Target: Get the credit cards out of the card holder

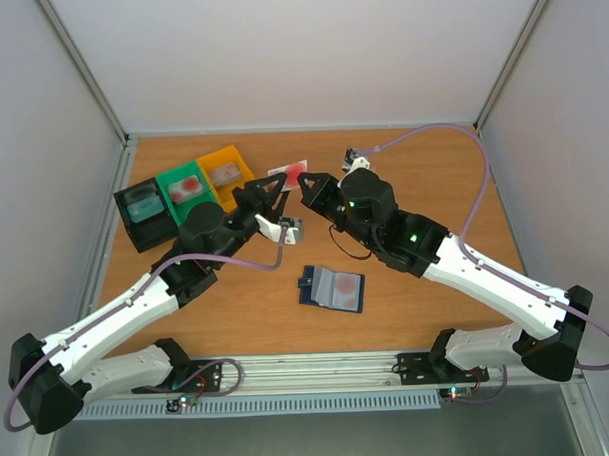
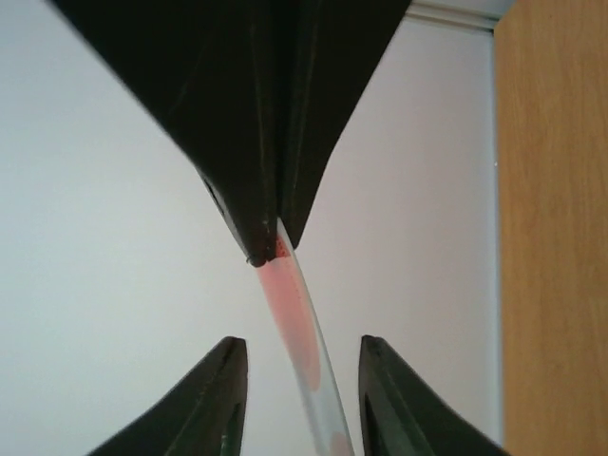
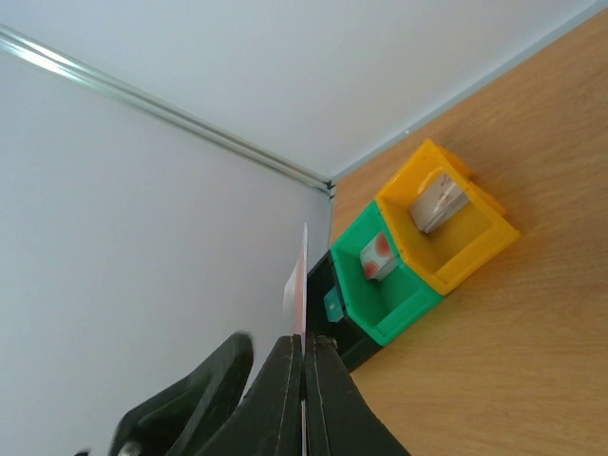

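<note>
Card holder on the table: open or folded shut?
Open. The card holder lies spread flat, both inner panels facing up, a pale card with reddish marks showing inside.

Reads as smooth matt wood-grain laminate across the orange-brown tabletop (image 1: 423,184), glossy moulded plastic on the yellow bin (image 3: 465,261), green bin (image 3: 408,309) and black bin (image 1: 150,231), thin translucent glossy plastic on the pale red-blotched card (image 2: 294,318), matt black plastic on the fingers (image 2: 204,408) of the left gripper (image 2: 299,342), brushed metal on the silver near-edge rail (image 1: 319,368).
</note>
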